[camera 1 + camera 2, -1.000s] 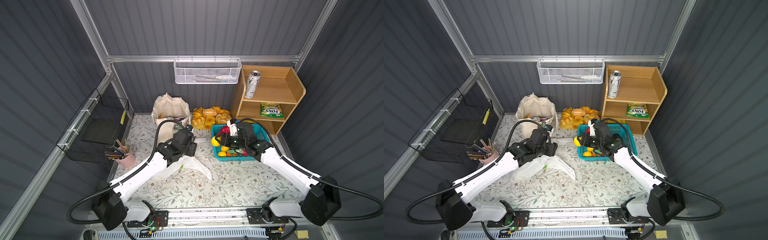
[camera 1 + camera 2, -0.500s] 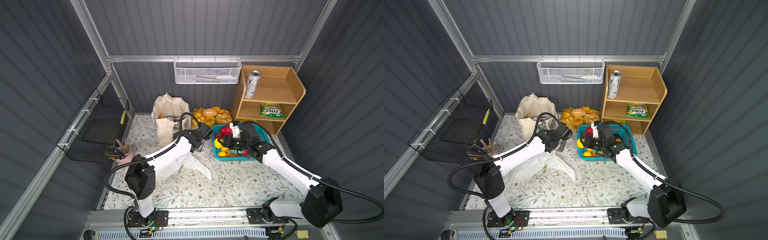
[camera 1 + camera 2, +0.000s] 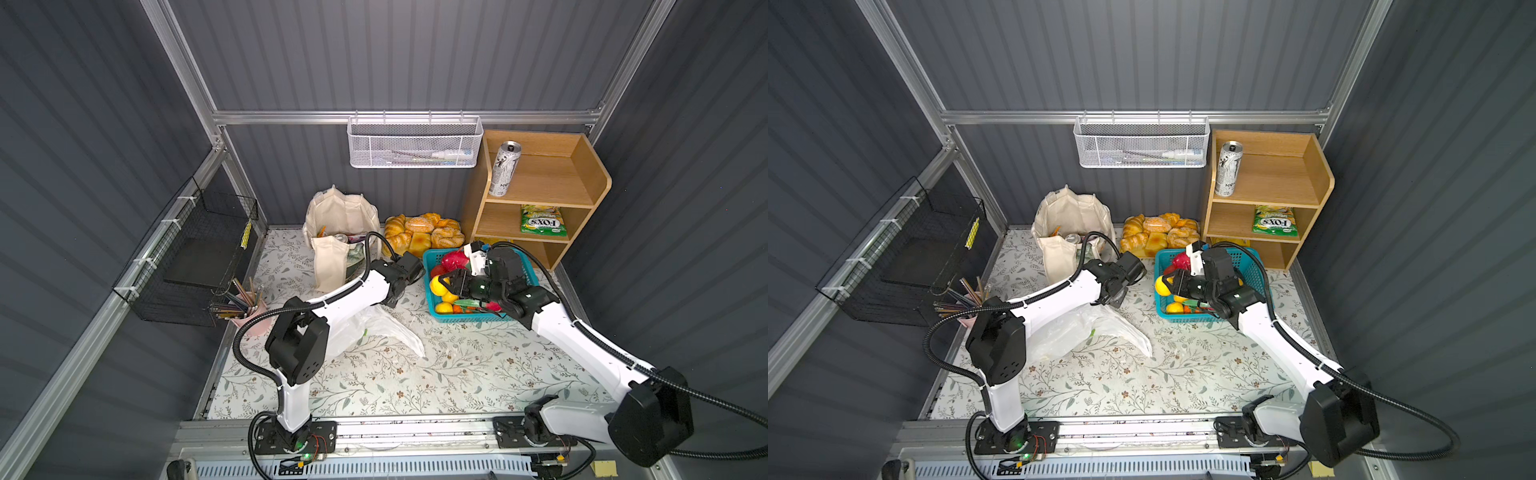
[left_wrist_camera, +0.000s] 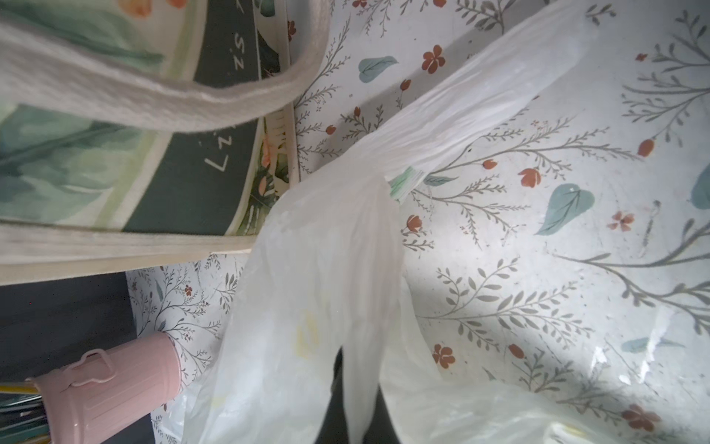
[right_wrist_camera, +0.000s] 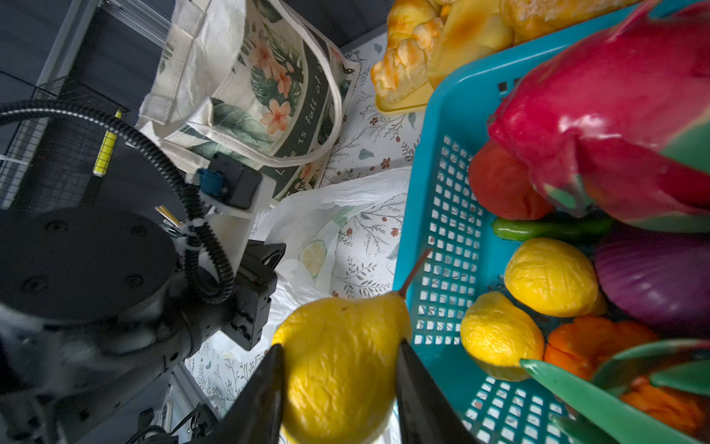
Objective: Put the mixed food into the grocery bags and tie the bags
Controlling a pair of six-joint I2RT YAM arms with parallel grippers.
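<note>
**Grip, right:** only the right wrist view shows it. The right claw (image 5: 342, 384) holds a yellow pear (image 5: 342, 346) between 2 dark fingers, the jaws partly spread around its dimpled skin. The brown stem points at the wall of the turquoise lattice basket (image 5: 445, 238). In both top views the pear sits at the basket rim on the tote side. Glossy lemons (image 5: 553, 276) and red and purple produce fill the basket.

**Grip, left:** only the left wrist view shows it. The left claw (image 4: 357, 392) is closed and appears to pinch a strip of the thin, translucent white plastic carrier (image 4: 307, 307). The film hides most of the fingers. In a top view the carrier (image 3: 374, 328) lies crumpled on the floral desk (image 3: 457, 374), partly under the left arm. Its lemon print shows only from the right wrist.

**Surroundings:**
- The cream canvas tote (image 3: 338, 216) stands open at the back wall, with 1 strap drooping forward.
- The tall silver can (image 3: 504, 168) stands upright on the top board of the wooden shelf (image 3: 582, 174).
- The green-and-yellow FOX'S pouch (image 3: 542, 220) lies on the middle board.
- Glazed bread rolls (image 3: 422, 232) sit between the tote and the shelf.
- A pink ribbed pot (image 4: 107, 384) of pencils stands near the carrier.
</note>
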